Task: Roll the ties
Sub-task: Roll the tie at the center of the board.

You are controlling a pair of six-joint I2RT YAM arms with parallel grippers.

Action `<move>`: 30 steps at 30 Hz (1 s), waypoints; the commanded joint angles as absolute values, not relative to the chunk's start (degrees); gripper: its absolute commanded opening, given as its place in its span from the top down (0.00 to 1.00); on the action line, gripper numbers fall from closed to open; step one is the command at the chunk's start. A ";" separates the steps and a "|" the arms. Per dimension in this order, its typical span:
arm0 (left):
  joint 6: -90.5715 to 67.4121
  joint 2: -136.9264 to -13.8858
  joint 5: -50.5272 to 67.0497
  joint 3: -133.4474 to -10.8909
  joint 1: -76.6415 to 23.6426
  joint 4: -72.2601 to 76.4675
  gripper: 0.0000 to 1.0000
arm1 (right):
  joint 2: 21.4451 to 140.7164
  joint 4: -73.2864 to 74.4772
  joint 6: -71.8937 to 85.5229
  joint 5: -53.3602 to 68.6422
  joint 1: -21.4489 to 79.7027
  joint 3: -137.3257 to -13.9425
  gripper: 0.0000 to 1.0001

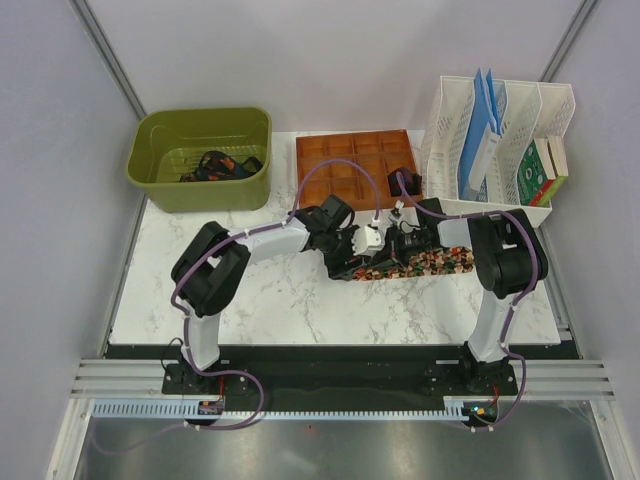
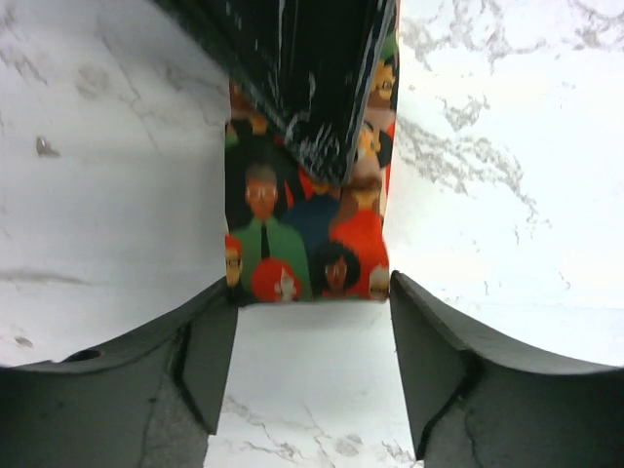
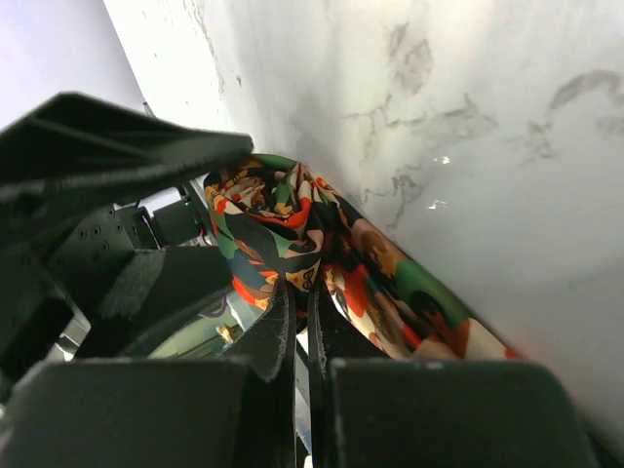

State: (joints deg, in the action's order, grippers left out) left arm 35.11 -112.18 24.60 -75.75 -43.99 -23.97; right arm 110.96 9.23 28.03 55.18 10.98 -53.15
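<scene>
The left gripper [image 2: 312,366] is spread, its 2 fingers [image 2: 200,361] flanking the curled end of the patterned tie [image 2: 307,244] just ahead. The right gripper [image 3: 304,331] pinches the tie's curled part at its fingertips.

A face-printed tie [image 1: 430,264] is lying as a flat strip across the marble [image 1: 300,300] before me, one end curling into a loose roll. In the green bin [image 1: 200,190], darker ties [image 1: 222,165] are sitting bundled together.
</scene>
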 commanded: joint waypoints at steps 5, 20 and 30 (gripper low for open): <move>33.31 -104.42 28.65 -69.88 -41.66 -22.50 0.24 | 113.73 11.95 22.06 44.65 9.76 -51.42 1.00; 36.83 -108.01 29.27 -70.74 -42.19 -13.89 0.17 | 115.22 14.68 18.37 43.59 9.84 -51.59 1.00; 34.81 -109.95 30.15 -74.71 -44.03 -11.34 0.17 | 115.14 13.89 19.07 45.09 9.76 -51.50 1.00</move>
